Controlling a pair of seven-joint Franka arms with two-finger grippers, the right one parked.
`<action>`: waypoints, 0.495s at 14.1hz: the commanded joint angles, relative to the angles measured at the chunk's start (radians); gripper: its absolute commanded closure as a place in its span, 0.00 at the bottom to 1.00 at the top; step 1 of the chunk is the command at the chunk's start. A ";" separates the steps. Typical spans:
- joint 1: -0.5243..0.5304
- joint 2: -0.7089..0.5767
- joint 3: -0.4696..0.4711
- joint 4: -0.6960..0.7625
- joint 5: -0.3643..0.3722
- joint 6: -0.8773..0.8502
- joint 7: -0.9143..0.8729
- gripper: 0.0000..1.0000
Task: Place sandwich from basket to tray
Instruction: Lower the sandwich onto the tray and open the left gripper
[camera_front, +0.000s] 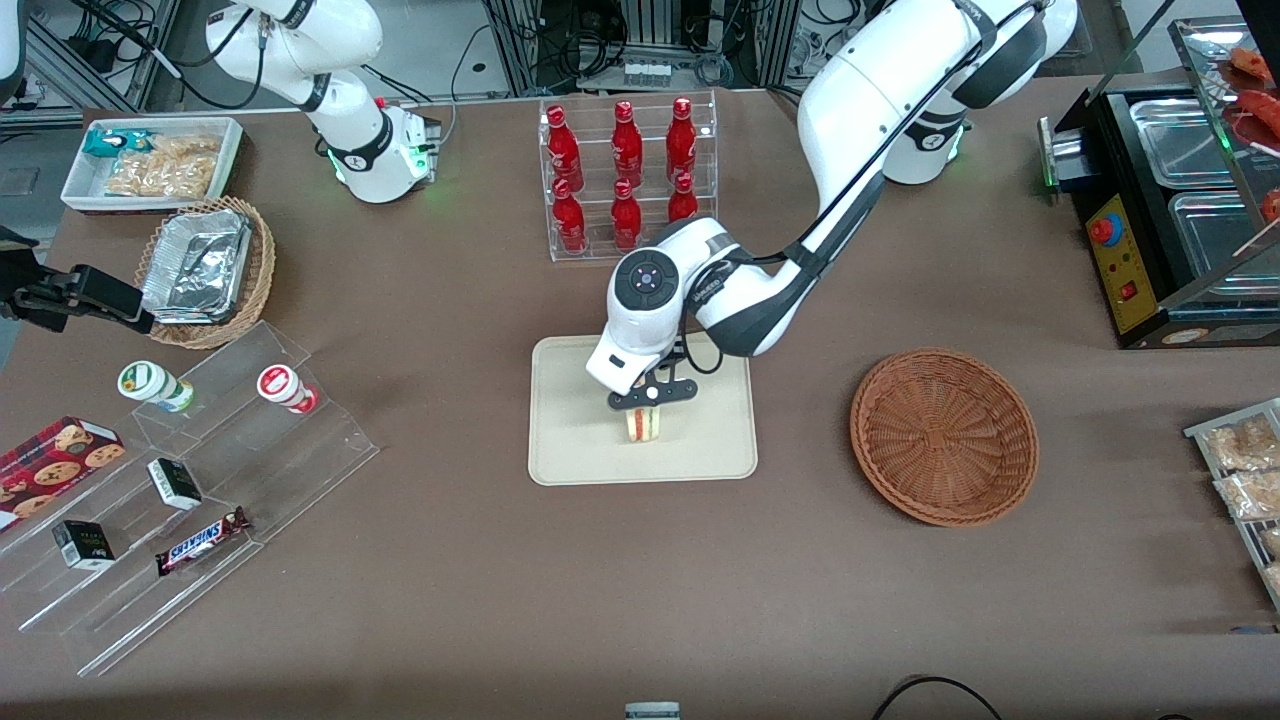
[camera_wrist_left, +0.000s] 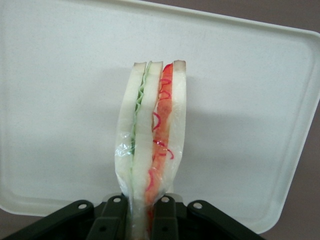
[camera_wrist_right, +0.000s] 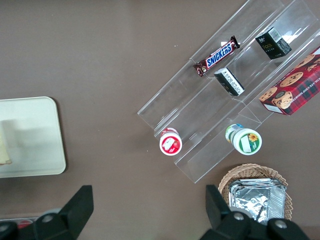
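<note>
The sandwich (camera_front: 645, 424) (camera_wrist_left: 152, 135), a wrapped wedge of pale bread with green and red filling, stands on edge over the middle of the cream tray (camera_front: 570, 440) (camera_wrist_left: 60, 100). My gripper (camera_front: 650, 400) (camera_wrist_left: 141, 220) reaches down from above and is shut on the sandwich's upper end, its black fingers (camera_wrist_left: 112, 220) pinching the wrap from both sides. Whether the sandwich's lower edge touches the tray I cannot tell. The reddish-brown wicker basket (camera_front: 944, 435) lies empty beside the tray, toward the working arm's end of the table.
A clear rack of red bottles (camera_front: 626, 170) stands farther from the front camera than the tray. A clear stepped shelf with snacks and cups (camera_front: 190, 480) and a tan basket of foil containers (camera_front: 205, 270) lie toward the parked arm's end. A black appliance (camera_front: 1160, 210) stands at the working arm's end.
</note>
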 joint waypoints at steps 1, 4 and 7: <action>-0.010 0.032 0.010 0.037 0.034 -0.017 -0.021 0.55; -0.009 0.035 0.012 0.034 0.054 -0.017 -0.018 0.02; -0.006 0.025 0.027 0.039 0.062 -0.025 -0.021 0.00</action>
